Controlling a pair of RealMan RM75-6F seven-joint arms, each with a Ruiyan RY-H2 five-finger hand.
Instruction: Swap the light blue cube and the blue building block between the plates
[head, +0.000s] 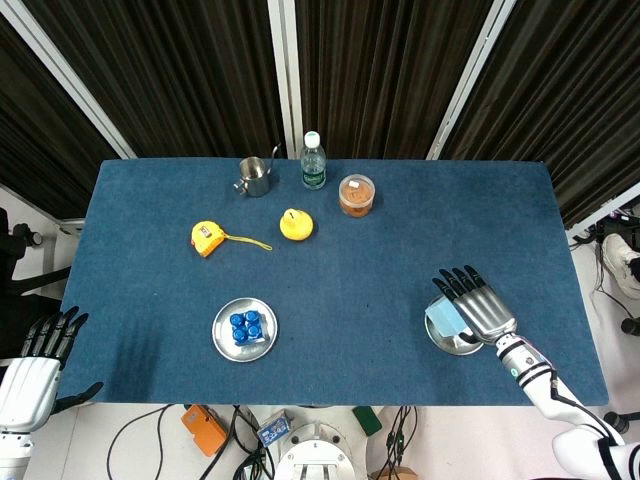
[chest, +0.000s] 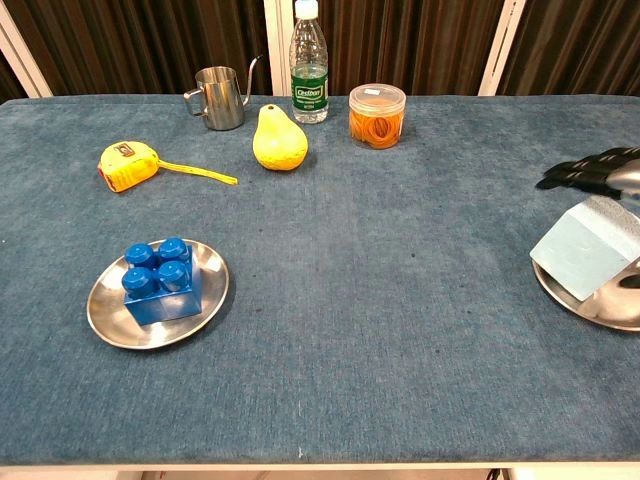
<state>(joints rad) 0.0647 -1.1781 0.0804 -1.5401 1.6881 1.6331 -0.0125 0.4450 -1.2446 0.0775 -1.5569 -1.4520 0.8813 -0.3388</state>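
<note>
A: Head view, big to small. Table (head: 330, 250), blue cloth, dark curtains behind. Right hand (head: 476, 302) hovers over the right plate (head: 458, 344), fingers spread and pointing away from the robot, covering part of the cube (head: 444, 318).

B: Holding it?

A: No grip visible. Chest view shows the fingers (chest: 590, 168) splayed above the cube's top edge, nothing in them. Whether they touch it, cannot tell.

B: Left hand?

A: Left hand (head: 32, 367) off the table's near left corner, fingers apart, holding nothing.

B: Task items?

A: Cube sits tilted on the right plate, near right side of the table. Block (head: 245, 327), studs up, on the left plate (head: 226, 342), near left side. The two plates lie well apart.

B: Rest?

A: Far edge: bottle (head: 313, 161), upright, green label. Steel cup (head: 254, 177) to its left, jar (head: 356, 195) with orange contents to its right. Yellow pear (head: 295, 224) in front of the bottle. Yellow tape measure (head: 206, 238) to the pear's left, tape pulled out toward the pear.
</note>
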